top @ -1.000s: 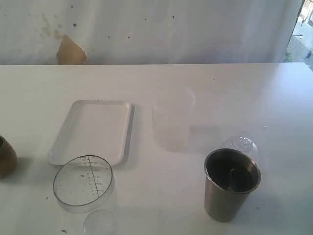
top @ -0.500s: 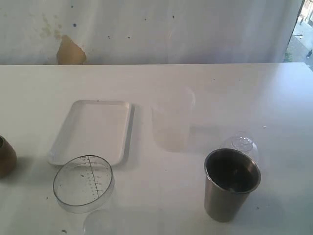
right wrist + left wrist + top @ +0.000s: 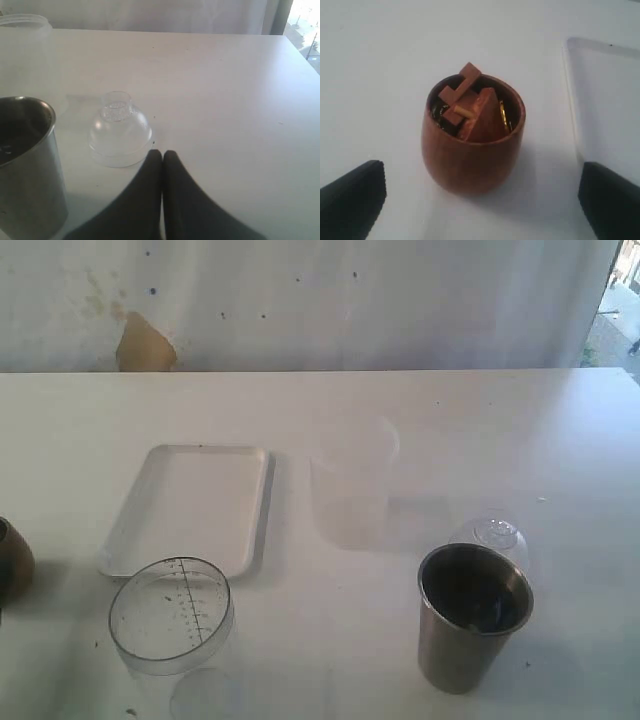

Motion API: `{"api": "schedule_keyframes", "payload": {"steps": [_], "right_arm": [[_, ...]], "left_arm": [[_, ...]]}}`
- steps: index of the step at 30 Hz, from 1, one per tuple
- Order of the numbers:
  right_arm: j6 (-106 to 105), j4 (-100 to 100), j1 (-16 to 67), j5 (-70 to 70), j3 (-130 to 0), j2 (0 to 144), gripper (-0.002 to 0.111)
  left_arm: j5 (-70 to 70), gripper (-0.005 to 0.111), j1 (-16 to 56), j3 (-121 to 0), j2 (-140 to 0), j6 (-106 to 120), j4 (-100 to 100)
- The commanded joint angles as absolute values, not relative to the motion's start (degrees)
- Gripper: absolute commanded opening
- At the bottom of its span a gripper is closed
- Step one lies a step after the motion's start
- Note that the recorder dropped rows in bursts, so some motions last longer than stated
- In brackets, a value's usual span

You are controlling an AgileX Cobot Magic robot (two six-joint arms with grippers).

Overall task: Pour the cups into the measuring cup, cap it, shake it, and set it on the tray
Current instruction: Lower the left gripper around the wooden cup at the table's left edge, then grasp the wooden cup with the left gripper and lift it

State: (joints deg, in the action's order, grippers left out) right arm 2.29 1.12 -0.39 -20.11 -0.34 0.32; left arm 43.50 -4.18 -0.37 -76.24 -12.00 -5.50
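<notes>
On the white table [image 3: 450, 430], everything is sitting out in the open. The tray [image 3: 190, 502] is lying flat toward the left of the exterior view. The measuring cup [image 3: 172, 625] is standing upright just in front of the tray's near edge, with its scale line and tick marks showing down the side. Over on the right near the front, the steel tumbler [image 3: 470, 625] is standing upright too, and there's something dark in the bottom that I can't make out. A clear dome lid [image 3: 492, 536] is sitting right behind it, though I can't tell whether they're touching. A frosted beaker [image 3: 350, 490] is standing further back, between the tray and the tumbler. The brown cup [image 3: 10, 562] is peeking in at the far left edge, near the tray's side.

The left gripper [image 3: 481, 176] is hanging with its jaws spread wide. The brown cup is sitting ahead of the two black fingers [image 3: 355, 200], and neither one looks to be touching it. The cup is holding wooden block pieces [image 3: 467, 105] that are poking up above the rim. The right gripper [image 3: 162, 155] is clenched with its tips pressed together, gripping nothing. It's pointing at the dome lid from a distance, not touching it.
</notes>
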Motion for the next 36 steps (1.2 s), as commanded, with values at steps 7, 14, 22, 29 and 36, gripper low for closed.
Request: {"api": "schedule_keyframes", "payload": {"steps": [7,14,22,29,36], "right_arm": [[2.1,1.3,-0.6,-20.1,0.0,0.0,0.0],[2.1,1.3,-0.6,-20.1,0.0,0.0,0.0],[2.1,1.3,-0.6,-20.1,0.0,0.0,0.0],[2.1,1.3,-0.6,-20.1,0.0,0.0,0.0],[2.1,1.3,-0.6,-20.1,0.0,0.0,0.0]], "left_arm": [[50.8,0.105,-3.9,-3.3,-91.8,-8.6,-3.6],[56.6,0.105,-3.9,-5.9,-99.3,-6.9,-0.8],[59.3,0.105,-3.9,-9.2,-105.5,-6.1,-0.5],[62.2,0.105,-3.9,-11.3,-109.0,-5.7,0.0],[60.7,0.105,-3.9,-14.2,-111.6,-5.7,-0.5]]}}
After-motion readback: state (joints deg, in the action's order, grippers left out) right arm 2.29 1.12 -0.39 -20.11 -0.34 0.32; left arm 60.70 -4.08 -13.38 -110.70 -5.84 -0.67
